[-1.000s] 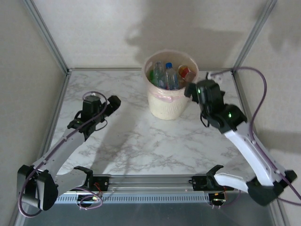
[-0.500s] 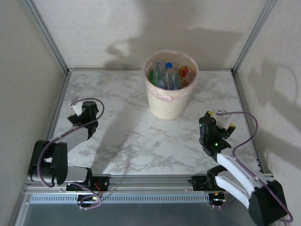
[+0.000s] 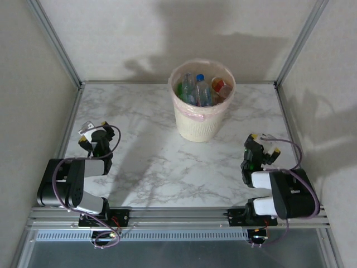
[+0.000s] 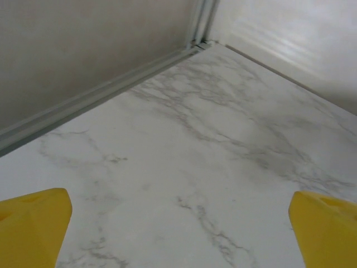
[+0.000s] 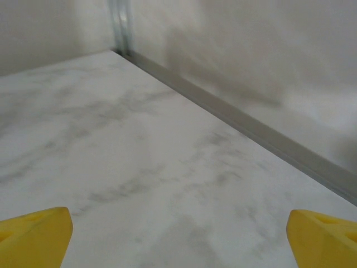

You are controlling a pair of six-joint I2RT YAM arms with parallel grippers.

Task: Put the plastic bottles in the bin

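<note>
One bin [image 3: 196, 124] stands upright on the table [image 3: 150, 162], mouth up, with a thin pink liner [image 3: 189, 115] folded over its rim. It sits well ahead and to the right of the left gripper [image 3: 93, 134], and well ahead and to the left of the right gripper [image 3: 263, 144], apart from both. The bottles [image 3: 201, 89] are all inside it. At least four can be made out: a green one, two clear ones, one of them with a blue cap, and a red-orange one. The rest are packed too tightly to count. They stand roughly on end, long axis near vertical, necks up, and the blue cap rises highest. There are two grippers, both released and wide apart with nothing between the jaws. In the left wrist view, the yellow fingertips [image 4: 33, 229] of the left gripper [image 4: 178, 234] frame bare marble. A metal rail [image 4: 111, 89] runs along the wall ahead and to the left, meeting the corner post straight ahead. In the right wrist view, the fingertips [image 5: 326, 234] of the right gripper [image 5: 178, 234] also frame bare marble. There the rail [image 5: 234, 120] crosses ahead and to the right. Between the two grippers, and from them up to the bin, the table is open marble, hemmed by rails and walls on the left, far and right sides.
</note>
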